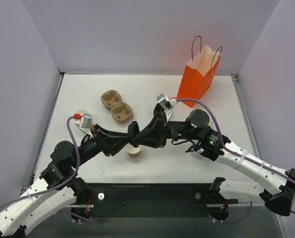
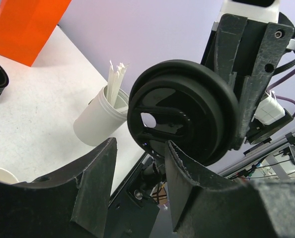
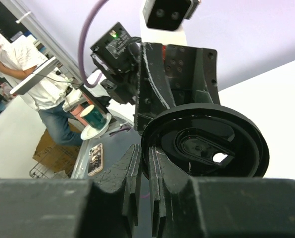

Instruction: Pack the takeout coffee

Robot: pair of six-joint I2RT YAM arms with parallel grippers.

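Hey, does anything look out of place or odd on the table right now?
Only the black lid: it hangs in the air on edge, its rim pinched by the right gripper, while the paper cup stands on the table below, apparently uncovered. Nothing looks spilled or damaged.

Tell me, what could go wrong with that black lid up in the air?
1. The right gripper pinches the black lid only by its rim, so the lid might slip out and fall.
2. The left gripper stands open right at the lid's edge. Closing off-centre could knock the lid crooked.
3. The cup sits under the crossed arms, so a low move might tip it over.
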